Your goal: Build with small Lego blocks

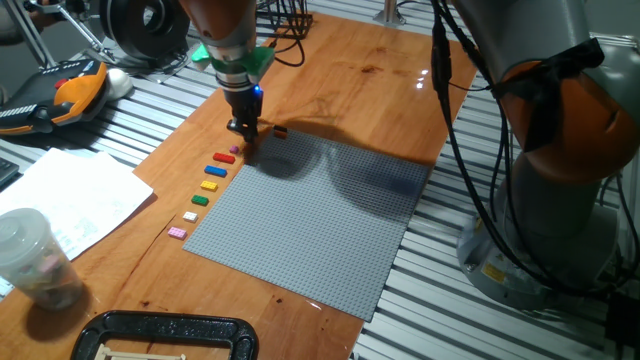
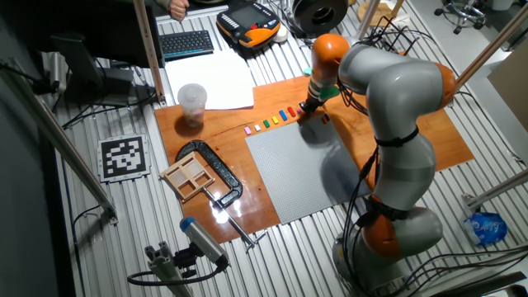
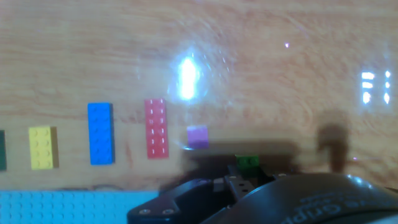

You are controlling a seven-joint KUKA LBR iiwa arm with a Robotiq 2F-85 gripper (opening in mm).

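Observation:
My gripper [image 1: 243, 137] stands low over the wooden board at the far left corner of the grey baseplate [image 1: 310, 220]. Its fingers look close together, but I cannot tell if they hold anything. A row of small Lego blocks lies along the baseplate's left edge: purple [image 1: 233, 150], red [image 1: 223, 157], blue [image 1: 217, 170], yellow [image 1: 209, 185], green [image 1: 199, 200], white [image 1: 190, 216], pink [image 1: 177, 232]. A dark and orange brick [image 1: 280, 131] lies just right of the gripper. The hand view shows yellow [image 3: 42, 148], blue [image 3: 101, 134], red [image 3: 155, 128] and purple [image 3: 198, 137] bricks, and a small green piece [image 3: 247, 163] at the gripper [image 3: 245, 174].
A plastic cup [image 1: 30, 255] and a sheet of paper [image 1: 70, 195] lie left of the baseplate. A black clamp [image 1: 165, 335] lies on the board near its near edge, beside a wooden tray [image 2: 188, 176]. An orange pendant [image 1: 60, 95] lies at the far left. The arm's base [image 1: 560, 150] stands to the right.

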